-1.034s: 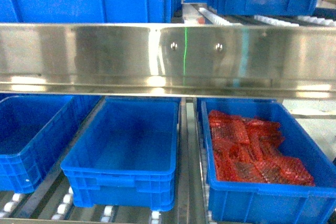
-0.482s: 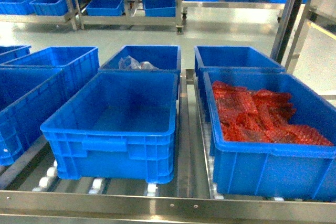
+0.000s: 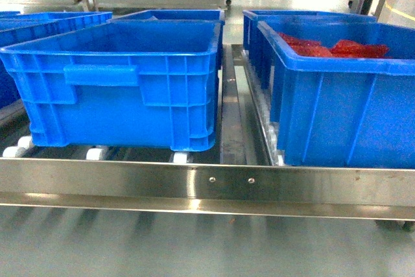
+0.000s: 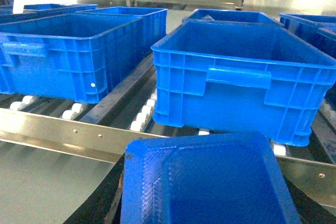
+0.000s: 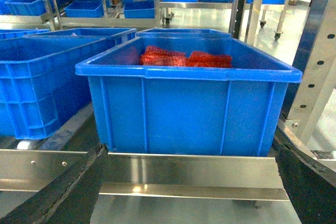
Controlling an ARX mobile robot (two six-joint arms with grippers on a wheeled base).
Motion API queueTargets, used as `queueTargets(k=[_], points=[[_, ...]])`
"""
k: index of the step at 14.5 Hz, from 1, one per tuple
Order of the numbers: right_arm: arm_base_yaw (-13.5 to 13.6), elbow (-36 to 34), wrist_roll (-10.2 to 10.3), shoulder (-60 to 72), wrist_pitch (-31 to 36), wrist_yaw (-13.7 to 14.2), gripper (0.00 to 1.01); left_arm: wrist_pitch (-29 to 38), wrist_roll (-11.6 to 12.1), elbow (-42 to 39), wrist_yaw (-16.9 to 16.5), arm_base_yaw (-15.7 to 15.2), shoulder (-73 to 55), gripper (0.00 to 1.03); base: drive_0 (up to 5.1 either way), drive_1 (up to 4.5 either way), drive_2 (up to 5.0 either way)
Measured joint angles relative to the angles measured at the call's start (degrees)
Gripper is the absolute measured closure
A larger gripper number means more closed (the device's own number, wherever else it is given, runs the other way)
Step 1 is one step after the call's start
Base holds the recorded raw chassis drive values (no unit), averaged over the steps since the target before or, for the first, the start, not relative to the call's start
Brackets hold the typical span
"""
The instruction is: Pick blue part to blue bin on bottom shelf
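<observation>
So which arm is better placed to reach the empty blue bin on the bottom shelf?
Probably left. Its wrist view looks straight at the empty blue bin, with a blue object close in the foreground; whether it's gripped is unclear. The right wrist view faces the crate of red parts instead.

Two front blue crates: one blue bin and one crate of red parts; two rail screws.

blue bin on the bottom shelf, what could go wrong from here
1. The blue bin sits beside a like crate with red parts, so a drop could land in the wrong one.
2. From the head view the bin's rim is only a little below the camera, so its inside is partly hidden and aiming may be poor.
3. The steel front rail runs right before the bin; a low approach could strike it.
</observation>
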State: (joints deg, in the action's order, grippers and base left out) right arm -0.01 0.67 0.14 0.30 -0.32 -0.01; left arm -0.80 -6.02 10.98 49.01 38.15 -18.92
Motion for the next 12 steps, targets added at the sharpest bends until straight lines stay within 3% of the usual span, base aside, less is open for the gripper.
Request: queueTargets(k=[2,12], points=[[0.0,0.0,0.0,0.0,0.0,0.0,0.03,0.0,0.0,0.0,0.0,0.0,0.0,0.59,0.0,0.00,0.0],[0.0,0.0,0.0,0.0,0.0,0.0,0.03,0.2,0.0,0.0,0.0,0.0,0.1,0.59,0.0,4.00,-4.1]])
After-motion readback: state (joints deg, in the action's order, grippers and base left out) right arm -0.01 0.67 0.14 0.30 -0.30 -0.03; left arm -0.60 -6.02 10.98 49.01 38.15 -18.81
